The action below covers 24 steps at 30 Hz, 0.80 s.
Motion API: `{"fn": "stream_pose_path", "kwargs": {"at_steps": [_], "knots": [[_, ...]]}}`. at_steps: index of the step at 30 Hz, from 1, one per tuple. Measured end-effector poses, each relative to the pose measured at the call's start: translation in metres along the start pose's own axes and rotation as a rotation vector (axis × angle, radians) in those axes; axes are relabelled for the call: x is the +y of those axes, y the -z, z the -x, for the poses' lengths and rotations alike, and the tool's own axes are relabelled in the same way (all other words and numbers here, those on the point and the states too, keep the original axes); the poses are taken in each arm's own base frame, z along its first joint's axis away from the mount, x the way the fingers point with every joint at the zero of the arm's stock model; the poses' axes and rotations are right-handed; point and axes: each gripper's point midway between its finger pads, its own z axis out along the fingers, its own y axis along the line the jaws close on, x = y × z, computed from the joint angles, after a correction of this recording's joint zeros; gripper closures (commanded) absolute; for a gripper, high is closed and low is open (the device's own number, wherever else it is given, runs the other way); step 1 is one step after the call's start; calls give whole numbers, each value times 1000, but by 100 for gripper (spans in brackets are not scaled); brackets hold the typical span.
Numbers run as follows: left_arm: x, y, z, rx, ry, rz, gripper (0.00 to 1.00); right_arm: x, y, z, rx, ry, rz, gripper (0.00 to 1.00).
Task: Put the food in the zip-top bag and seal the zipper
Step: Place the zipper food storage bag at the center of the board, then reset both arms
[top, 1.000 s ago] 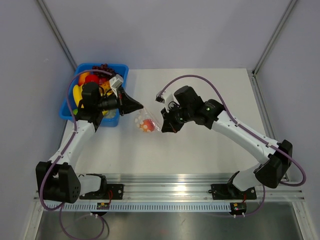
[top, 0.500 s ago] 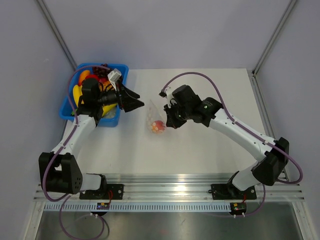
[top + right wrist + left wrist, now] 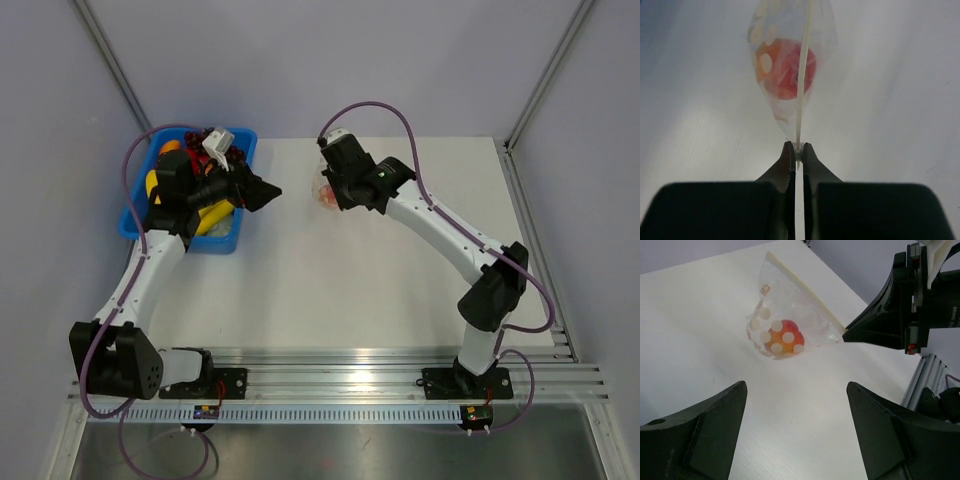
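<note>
The see-through zip-top bag (image 3: 790, 305) hangs over the white table with the orange-red food (image 3: 782, 338) inside it. My right gripper (image 3: 796, 148) is shut on the zipper (image 3: 803, 75) at the bag's edge, and the food (image 3: 787, 70) shows through the plastic beyond the tips. In the top view the bag (image 3: 324, 192) sits just left of the right gripper (image 3: 333, 190), toward the back of the table. My left gripper (image 3: 796, 390) stands open and empty, well short of the bag. In the top view the left gripper (image 3: 270, 192) is beside the blue bin.
A blue bin (image 3: 142, 228) with bananas (image 3: 207, 213), grapes and other fruit stands at the back left, under my left arm. Metal frame posts rise at both back corners. The table's front rail runs along the bottom.
My left gripper has opened, let go of the bag and drawn back toward the bin. My right gripper has carried the bag with the food toward the back of the table.
</note>
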Motion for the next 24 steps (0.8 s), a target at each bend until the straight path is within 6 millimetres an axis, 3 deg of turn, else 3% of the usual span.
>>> {"fn": "stream_pose_path", "kwargs": {"at_steps": [2, 4, 5, 6, 8, 10, 12, 16, 19, 22, 24], "knots": [[3, 5, 2, -9, 4, 52, 16, -11, -11, 3, 3, 16, -83, 99], [4, 12, 7, -27, -3, 103, 16, -22, -25, -2, 32, 36, -166, 84], [4, 16, 9, -36, -9, 129, 16, -27, -32, -8, 55, 47, -198, 61], [5, 20, 10, -41, -10, 156, 16, -29, -38, -15, 82, 54, -216, 23], [5, 27, 13, -54, -18, 201, 15, -32, -48, -27, 125, 71, -231, 4], [8, 35, 15, -62, -26, 252, 13, -32, -52, -34, 149, 71, -229, 1], [11, 42, 14, -71, -35, 301, 1, -33, -53, -38, 159, 48, -213, 1], [17, 54, 4, -82, -19, 387, 1, -54, -47, -39, 158, -90, -191, 1], [23, 59, -2, -83, 17, 451, 1, -99, -32, -41, 127, -270, -224, 1], [28, 62, -6, -81, 59, 490, 1, -152, -8, -48, 63, -469, -285, 1], [29, 63, -10, -72, 84, 503, 1, -176, 11, -57, 21, -568, -329, 1]]}}
